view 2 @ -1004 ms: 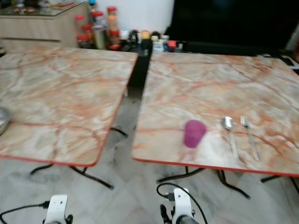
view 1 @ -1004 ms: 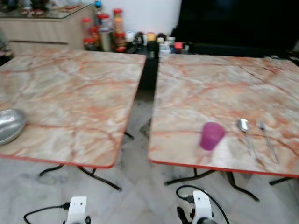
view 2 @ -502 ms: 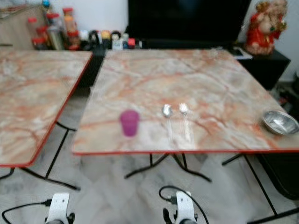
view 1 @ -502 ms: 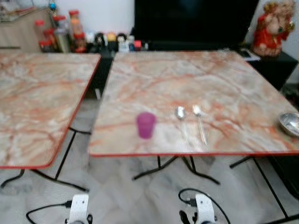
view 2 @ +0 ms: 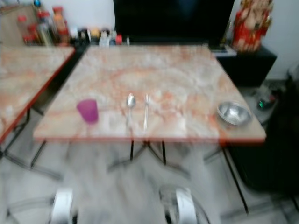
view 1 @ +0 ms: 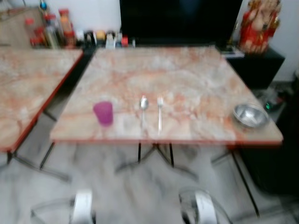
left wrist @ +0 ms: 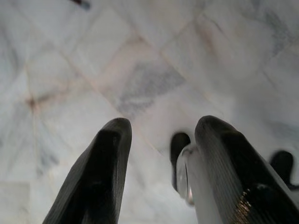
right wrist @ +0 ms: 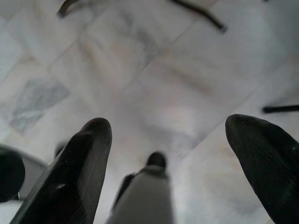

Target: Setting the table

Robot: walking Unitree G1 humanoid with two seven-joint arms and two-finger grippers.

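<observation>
Left eye view, blurred by motion: a marble-patterned desk [view 1: 187,79] with a red edge stands ahead, and a second desk [view 1: 23,84] of the same pattern stands apart from it on the robot's left. Near the front edge of the nearer desk, toward its left side, a purple cup [view 1: 103,113] stands upright. Just to the right of it a spoon [view 1: 143,108] and a fork [view 1: 160,111] lie side by side, close together but apart, handles pointing toward the front edge. A metal bowl [view 1: 250,115] sits near the desk's right front corner, well apart from the cutlery. Behind the desks, jars and bottles [view 1: 51,30] line the wall on the left, a dark screen [view 1: 180,21] fills the middle, and a red figurine [view 1: 259,23] stands on a black cabinet to the right.

Left wrist view: the left gripper [left wrist: 161,140] hangs over the pale marble floor [left wrist: 117,70], its fingers [left wrist: 100,172] apart with nothing between them.

Right wrist view: the right gripper [right wrist: 187,137] likewise hangs above the floor, fingers [right wrist: 79,163] spread wide and holding nothing; black desk legs [right wrist: 201,14] cross the floor beyond it.
</observation>
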